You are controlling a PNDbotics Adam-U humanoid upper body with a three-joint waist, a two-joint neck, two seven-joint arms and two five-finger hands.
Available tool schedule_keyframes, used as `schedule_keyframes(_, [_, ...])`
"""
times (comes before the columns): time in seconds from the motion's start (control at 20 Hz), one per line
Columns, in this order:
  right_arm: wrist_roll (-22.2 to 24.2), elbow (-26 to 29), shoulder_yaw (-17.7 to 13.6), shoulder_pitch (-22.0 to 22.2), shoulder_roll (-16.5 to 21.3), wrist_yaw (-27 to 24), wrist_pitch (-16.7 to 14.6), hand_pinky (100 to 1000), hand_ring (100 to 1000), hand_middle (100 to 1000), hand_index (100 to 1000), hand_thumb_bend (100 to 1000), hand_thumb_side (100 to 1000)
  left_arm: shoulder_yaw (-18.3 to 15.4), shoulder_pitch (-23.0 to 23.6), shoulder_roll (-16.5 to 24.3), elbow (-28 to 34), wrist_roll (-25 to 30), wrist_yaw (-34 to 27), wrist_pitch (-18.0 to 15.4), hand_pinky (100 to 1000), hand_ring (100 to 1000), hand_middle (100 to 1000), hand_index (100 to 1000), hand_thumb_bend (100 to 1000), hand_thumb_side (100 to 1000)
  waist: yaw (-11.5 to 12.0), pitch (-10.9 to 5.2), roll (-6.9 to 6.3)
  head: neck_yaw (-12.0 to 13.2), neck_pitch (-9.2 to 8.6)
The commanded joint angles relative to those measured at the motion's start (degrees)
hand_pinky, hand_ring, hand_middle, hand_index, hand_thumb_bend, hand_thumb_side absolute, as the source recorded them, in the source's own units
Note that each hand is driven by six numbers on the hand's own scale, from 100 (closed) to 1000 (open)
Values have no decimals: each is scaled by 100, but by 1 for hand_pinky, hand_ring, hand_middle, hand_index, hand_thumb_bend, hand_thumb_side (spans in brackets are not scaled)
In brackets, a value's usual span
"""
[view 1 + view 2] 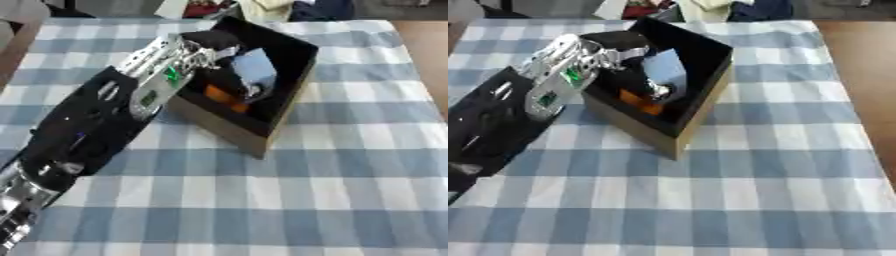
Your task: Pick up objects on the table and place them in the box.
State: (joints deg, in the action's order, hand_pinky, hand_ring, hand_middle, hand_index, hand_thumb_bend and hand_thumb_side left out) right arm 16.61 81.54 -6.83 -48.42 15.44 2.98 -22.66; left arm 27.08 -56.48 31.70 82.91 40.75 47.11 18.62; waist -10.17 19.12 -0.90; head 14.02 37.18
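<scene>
A dark open box (pixel 289 102) with brown outer walls stands askew on the far middle of the checked table. My left arm comes in from the lower left, and my left hand (pixel 216 59) is down inside the box over its left wall. Its fingers curl round a pale blue cube-shaped block (pixel 665 66), which stands tilted above the box floor. An orange object (pixel 224 96) lies on the box floor just below the hand. The hand hides the rest of the box's left half. My right hand shows in neither view.
The blue and white checked cloth (pixel 289 200) covers the table in front of and to the right of the box. The cloth's right edge (pixel 846 90) borders bare brown tabletop. Red, white and dark cloth-like things (pixel 262 7) lie beyond the far edge.
</scene>
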Motion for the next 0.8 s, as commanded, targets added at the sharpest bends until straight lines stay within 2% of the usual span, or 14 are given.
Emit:
schedule_keyframes(0.05, [11, 143, -6, -113, 69, -44, 2, 979, 967, 781, 870, 100, 738, -81, -73, 29, 10, 23, 149, -40, 622, 823, 736, 852, 100, 804, 6, -108, 12, 21, -41])
schedule_keyframes(0.25, [14, 146, -7, -99, 63, -46, 12, 979, 967, 781, 871, 100, 740, -142, -71, 13, 54, -24, 173, 6, 626, 830, 747, 896, 100, 824, 10, -115, 13, 20, -47])
schedule_keyframes(0.55, [15, 152, -12, -66, 58, -51, 28, 980, 967, 780, 871, 100, 739, -266, -89, 66, 369, -130, 170, 102, 638, 841, 763, 915, 161, 880, 33, -144, 11, 8, -32])
schedule_keyframes(0.8, [7, 177, -19, -34, 34, -58, 47, 980, 967, 780, 871, 100, 735, -390, -84, 145, 692, -105, 28, 166, 650, 852, 777, 924, 343, 981, 53, -183, 14, -3, -7])
